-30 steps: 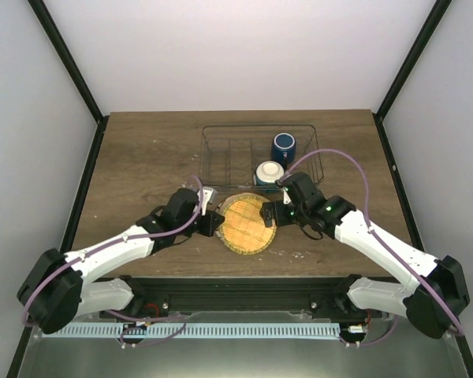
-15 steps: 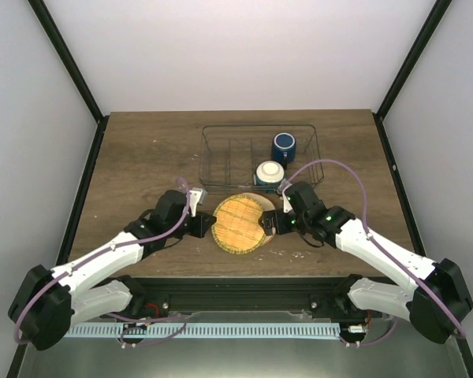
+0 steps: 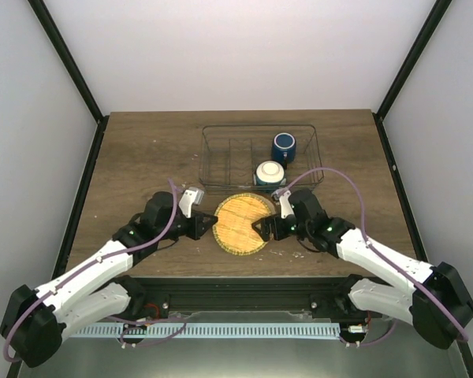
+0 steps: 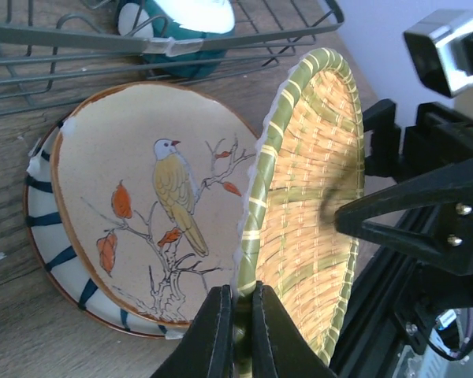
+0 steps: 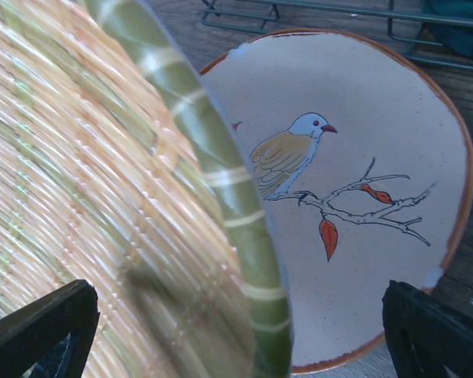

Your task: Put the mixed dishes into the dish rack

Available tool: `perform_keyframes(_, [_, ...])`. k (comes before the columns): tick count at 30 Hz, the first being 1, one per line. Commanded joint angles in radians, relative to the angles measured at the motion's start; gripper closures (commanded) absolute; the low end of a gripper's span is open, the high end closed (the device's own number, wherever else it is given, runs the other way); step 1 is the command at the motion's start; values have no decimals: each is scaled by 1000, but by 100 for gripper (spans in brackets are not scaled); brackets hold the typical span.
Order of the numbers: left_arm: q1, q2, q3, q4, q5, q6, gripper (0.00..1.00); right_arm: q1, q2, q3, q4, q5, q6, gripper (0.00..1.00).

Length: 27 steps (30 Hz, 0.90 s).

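The yellow-orange woven plate (image 3: 243, 223) is tilted up on edge at the table's front middle. My left gripper (image 3: 207, 226) is shut on its green rim, as the left wrist view (image 4: 236, 315) shows. My right gripper (image 3: 262, 228) is open, its fingers (image 5: 39, 331) wide apart on either side of the plate's other rim (image 5: 244, 236). The cream plate with a bird and orange leaves (image 4: 134, 181) lies flat behind the woven plate and also shows in the right wrist view (image 5: 363, 157). The wire dish rack (image 3: 221, 157) holds the dark blue mug (image 3: 284, 146) and the cream-white bowl (image 3: 268, 173).
The cream plate rests on a blue-striped plate (image 4: 43, 228). The rack's front wire (image 4: 142, 39) runs just beyond the plates. The rack's left compartments (image 3: 229, 161) hold nothing. Black frame posts stand at the table's sides.
My left arm has drawn back to the left, still gripping the woven plate's rim. My right gripper has moved down and left along the plate. The plate has shifted slightly left.
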Motion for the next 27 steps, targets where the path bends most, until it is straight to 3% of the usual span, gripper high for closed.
perform_keyframes(1, [2, -52, -1, 33, 59, -13, 100, 3, -42, -46, 141, -59, -27, 1])
perform_keyframes(12, [3, -70, -39, 82, 97, -27, 100, 0, -177, -193, 476, -407, 3, 19])
perform_keyframes(18, [3, -54, -54, 124, 89, -33, 100, 0, -172, -189, 493, -503, -5, 43])
perform_keyframes(27, [6, -54, -52, 125, 73, -29, 100, 2, -86, -157, 478, -518, -17, 83])
